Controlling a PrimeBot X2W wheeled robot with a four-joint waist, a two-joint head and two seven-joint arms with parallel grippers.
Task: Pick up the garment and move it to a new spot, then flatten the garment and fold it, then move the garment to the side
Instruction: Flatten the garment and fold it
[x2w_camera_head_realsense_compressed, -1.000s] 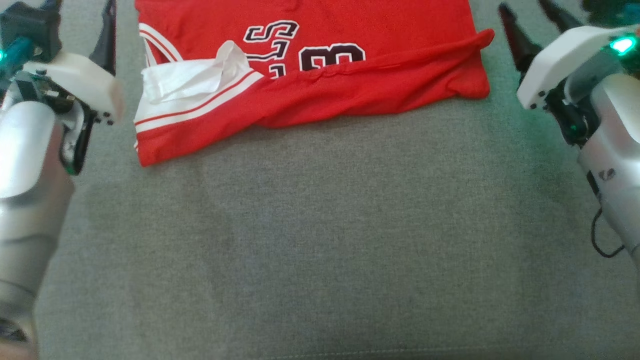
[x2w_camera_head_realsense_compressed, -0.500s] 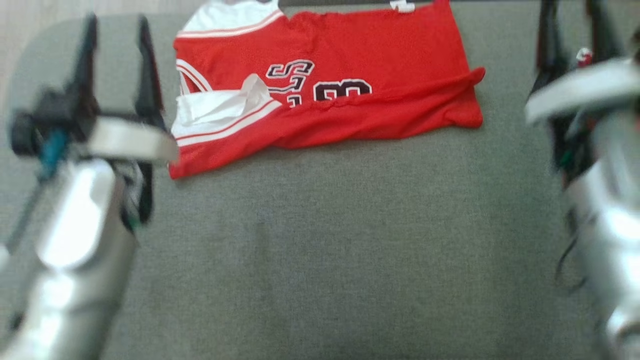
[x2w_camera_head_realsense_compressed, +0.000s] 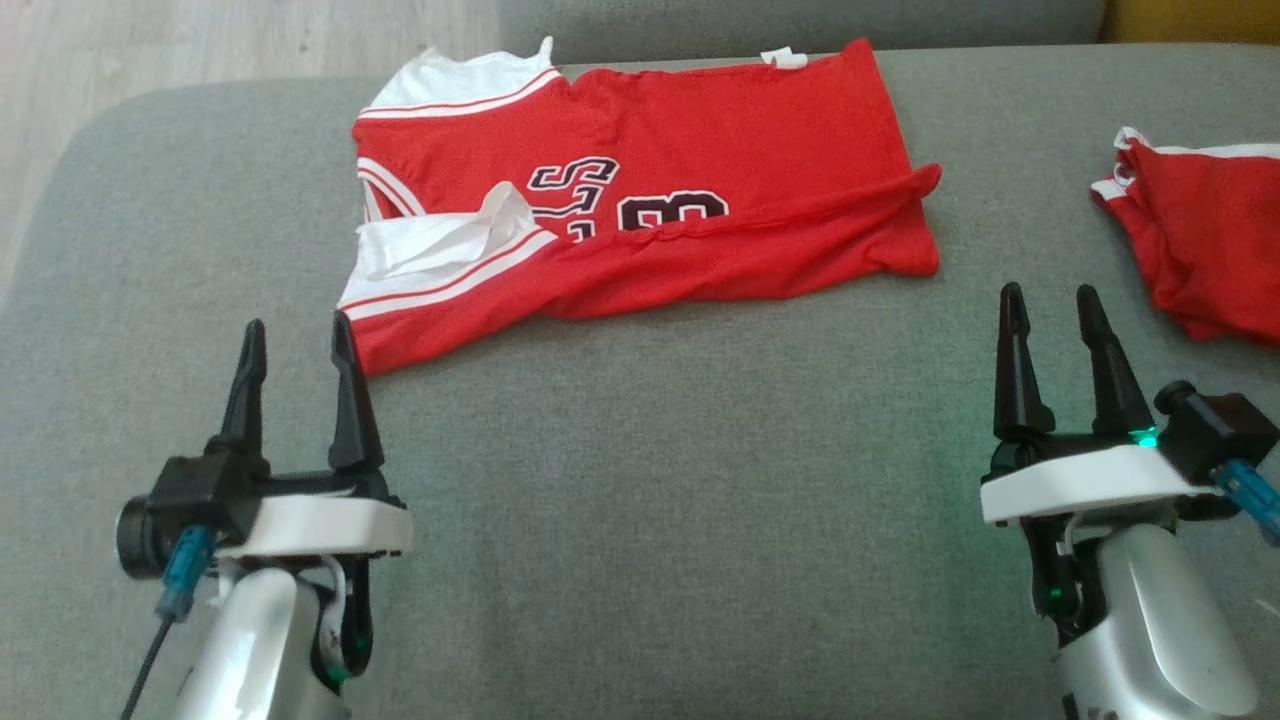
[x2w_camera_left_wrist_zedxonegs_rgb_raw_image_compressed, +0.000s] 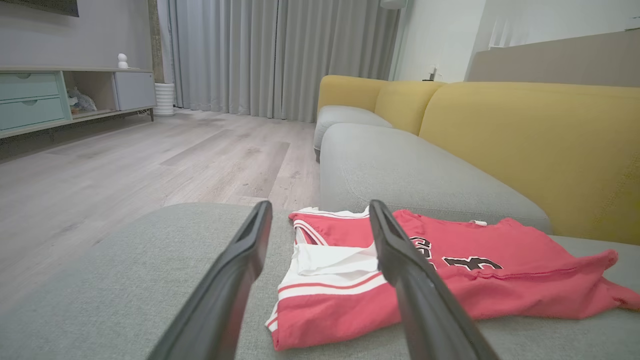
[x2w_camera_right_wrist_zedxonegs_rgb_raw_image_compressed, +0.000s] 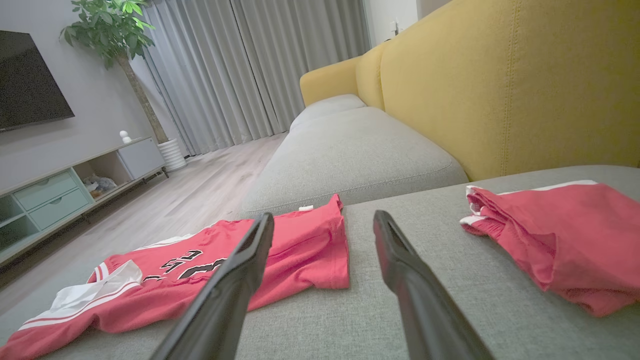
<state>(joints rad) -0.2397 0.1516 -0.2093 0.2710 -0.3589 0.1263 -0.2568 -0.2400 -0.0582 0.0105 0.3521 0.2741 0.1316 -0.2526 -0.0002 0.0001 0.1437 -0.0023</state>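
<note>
I see the red jersey (x2w_camera_head_realsense_compressed: 640, 200) lying partly folded along the far edge of the grey sofa cushion (x2w_camera_head_realsense_compressed: 640, 520), towards its left side. My left gripper (x2w_camera_head_realsense_compressed: 298, 322), jaws wide and empty, sits just beside the jersey's near-left corner. My right gripper (x2w_camera_head_realsense_compressed: 1048, 291), equally wide and empty, is near a second red garment (x2w_camera_head_realsense_compressed: 1200, 240) at the right edge.

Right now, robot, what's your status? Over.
Left gripper, right gripper open, empty. Red jersey partly folded on sofa. Other red garment right of it, apart.
</note>
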